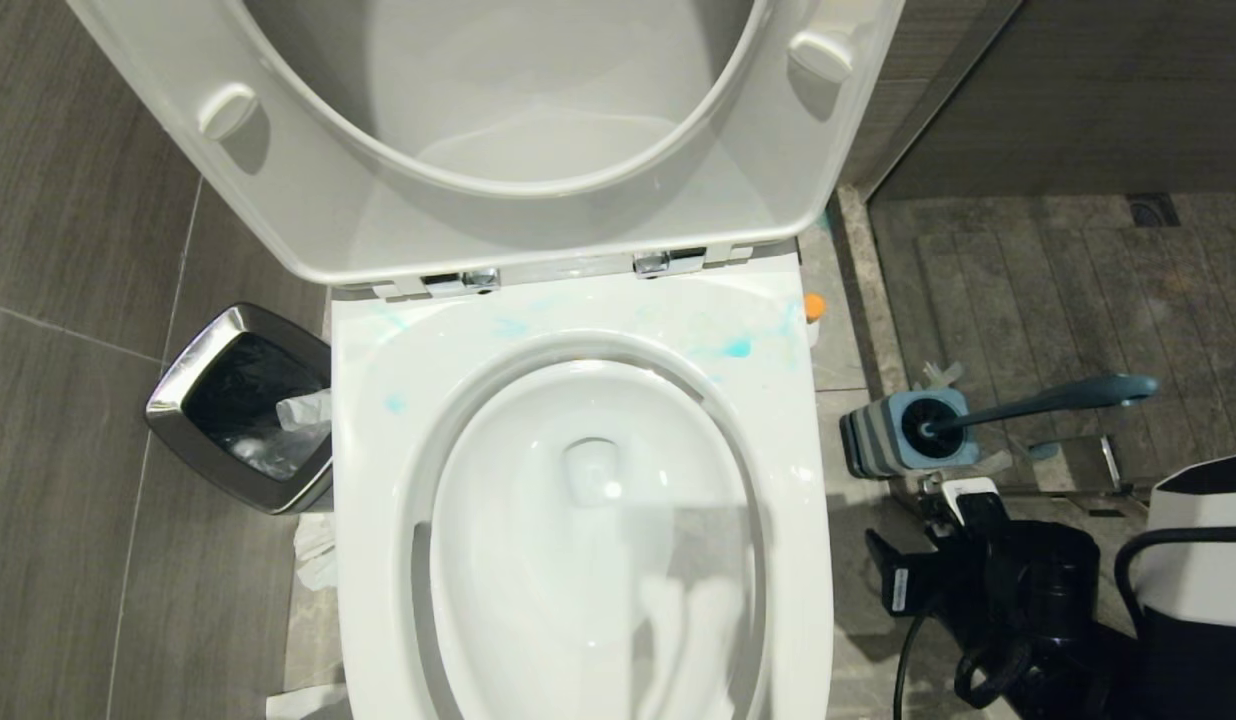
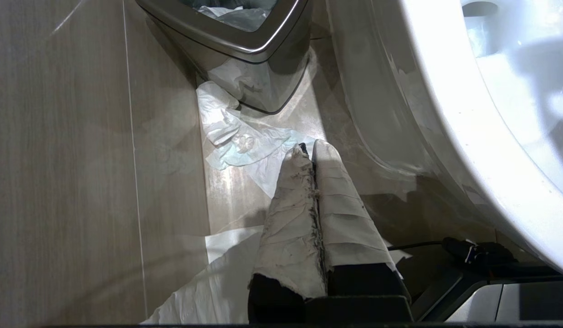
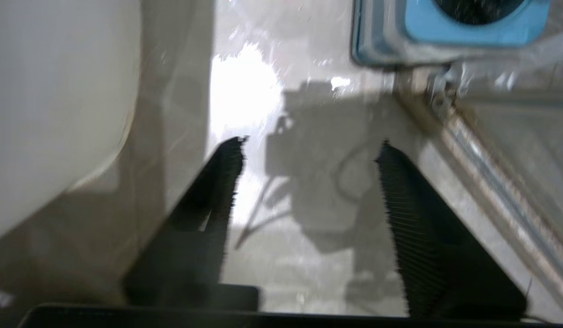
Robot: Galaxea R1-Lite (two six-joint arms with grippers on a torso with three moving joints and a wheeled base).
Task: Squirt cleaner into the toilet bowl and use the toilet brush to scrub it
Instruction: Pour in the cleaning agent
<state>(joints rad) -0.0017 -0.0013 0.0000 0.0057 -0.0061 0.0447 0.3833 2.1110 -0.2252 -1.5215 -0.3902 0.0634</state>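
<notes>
Here the right hand gapes over floor between toilet bowl and brush holder; left hand together.

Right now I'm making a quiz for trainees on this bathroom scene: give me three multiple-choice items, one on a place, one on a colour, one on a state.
1. Where does the toilet brush stand?
A. In its holder on the floor at the robot's right of the toilet bowl
B. Inside the bowl
C. In the bin

2. What colour are the cleaner smears on the toilet bowl rim?
A. Red
B. Turquoise-blue
C. Black

3. How are the right gripper fingers?
A. Shut on the brush handle
B. Shut on paper
C. Open, holding nothing

Answers:
1 A: the head view shows the dark head in the blue-grey holder beside the bowl.
2 B: pale blue marks show near the hinges.
3 C: the right wrist view shows bare floor between the spread fingers.
</notes>
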